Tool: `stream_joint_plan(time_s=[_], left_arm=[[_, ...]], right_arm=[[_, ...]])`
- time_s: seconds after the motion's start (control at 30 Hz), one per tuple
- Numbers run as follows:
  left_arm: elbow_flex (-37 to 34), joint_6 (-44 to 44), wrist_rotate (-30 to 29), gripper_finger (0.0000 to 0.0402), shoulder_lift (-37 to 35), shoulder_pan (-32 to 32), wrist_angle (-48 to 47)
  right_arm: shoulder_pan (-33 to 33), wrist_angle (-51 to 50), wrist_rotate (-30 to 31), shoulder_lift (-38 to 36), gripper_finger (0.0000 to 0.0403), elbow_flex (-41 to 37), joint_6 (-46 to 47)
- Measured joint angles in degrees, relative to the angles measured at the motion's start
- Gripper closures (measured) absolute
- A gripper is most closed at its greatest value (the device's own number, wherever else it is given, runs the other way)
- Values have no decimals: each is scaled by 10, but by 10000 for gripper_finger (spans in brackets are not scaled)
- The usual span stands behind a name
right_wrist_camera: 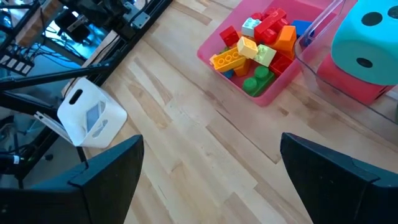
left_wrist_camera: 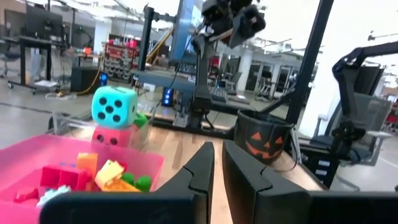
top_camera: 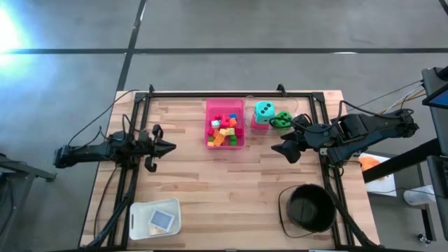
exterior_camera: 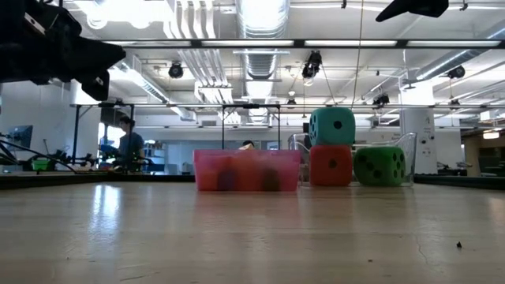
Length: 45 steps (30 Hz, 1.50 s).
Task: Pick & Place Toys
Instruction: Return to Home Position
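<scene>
- Table (top_camera: 231,182): fills the lower two-thirds of the high view. The toys sit grouped at upper centre, and the lane between the arms is bare wood.
- Right gripper (top_camera: 285,150): right of centre, just below the dice. Its fingers are spread wide with nothing between them. Judgement: lift first, then retract toward the right edge, so the fingers do not clip the clear bin (right_wrist_camera: 311,34).
- Left gripper (top_camera: 168,147): left of centre, aimed at the tray. Its fingers are drawn almost together and carry nothing. It stands well apart from everything, so a straight pull-back should be enough.
- Black bucket (top_camera: 308,210): lower right, clear of the right arm's likely retreat path.
- Pink tray (top_camera: 224,106): upper centre. It holds the bricks (top_camera: 224,131) in a loose pile, none overhanging.
- White container (top_camera: 140,213): lower left, with a card (top_camera: 162,220) inside.
- Dice: the teal die (top_camera: 264,109) is stacked on the red die (exterior_camera: 331,165), with the green die (top_camera: 282,120) beside them. The stack could topple if it is bumped.
- Move slowly, and confirm both grippers are empty before parking.
</scene>
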Motion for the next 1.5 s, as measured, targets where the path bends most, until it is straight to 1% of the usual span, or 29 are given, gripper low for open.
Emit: stream_joint_plan(time_s=[0.23, 0.37, 0.53, 0.7, 1.07, 1.13, 1.2, 1.27, 1.43, 1.5], left_arm=[[0, 4, -1, 364, -1, 0, -41], [0, 7, -3, 364, 3, 0, -49], [0, 30, -9, 365, 19, 0, -48], [0, 30, -9, 365, 31, 0, -48], [0, 28, -9, 365, 31, 0, -48], [0, 28, -9, 365, 31, 0, -48], [0, 27, -9, 365, 31, 0, -48], [0, 27, -9, 365, 31, 0, -48], [-1, 27, -9, 365, 31, 0, -48], [-1, 27, -9, 365, 31, 0, -48]], right_arm=[[0, 0, 0, 0, 33, 0, 0], [0, 0, 0, 0, 33, 0, 0], [0, 0, 0, 0, 33, 0, 3], [0, 0, 0, 0, 33, 0, 0], [0, 1, 1, 0, 33, 0, 2], [0, 9, 20, 0, 33, 0, 16], [0, 22, 70, 6, 33, 0, 20], [0, 31, 96, 8, 33, 0, 28], [0, 41, 95, 13, 33, 0, 32], [-1, 39, 109, 15, 33, 0, -12]])
